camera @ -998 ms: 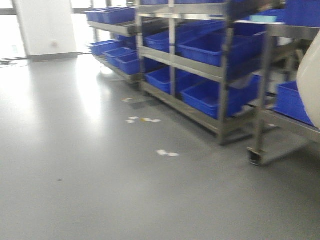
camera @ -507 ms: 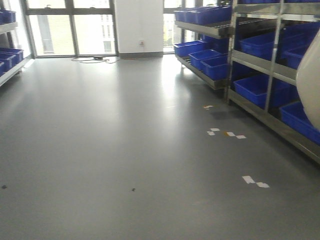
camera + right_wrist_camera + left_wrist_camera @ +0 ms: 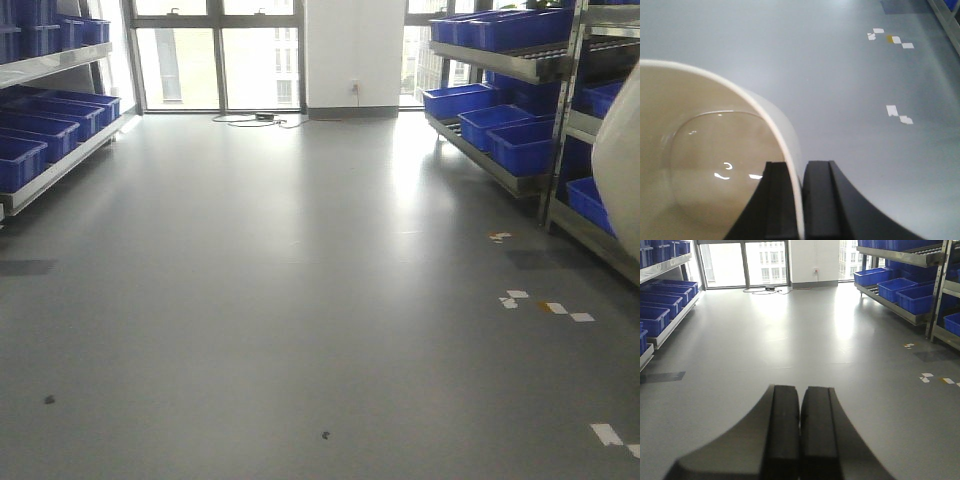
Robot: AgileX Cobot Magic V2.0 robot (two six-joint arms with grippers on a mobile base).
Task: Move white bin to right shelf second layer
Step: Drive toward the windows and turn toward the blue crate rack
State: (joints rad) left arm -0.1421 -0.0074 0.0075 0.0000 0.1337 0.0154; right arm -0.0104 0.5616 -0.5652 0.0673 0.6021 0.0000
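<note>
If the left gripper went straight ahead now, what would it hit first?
Way looks free: the left gripper points across open floor toward the far white wall. If it tilts down, the floor comes first; depth is unclear.

A smooth, glossy grey floor (image 3: pixel 250 300) runs to tall dark-framed windows (image 3: pixel 220 55) on either side of a white wall pillar (image 3: pixel 352 50), and daylight glares off it. Steel shelving racks (image 3: pixel 485 58) line both sides, loaded with blue rectangular plastic crates (image 3: pixel 465 100). White tape scraps (image 3: pixel 545 305) dot the floor on the right.
</note>
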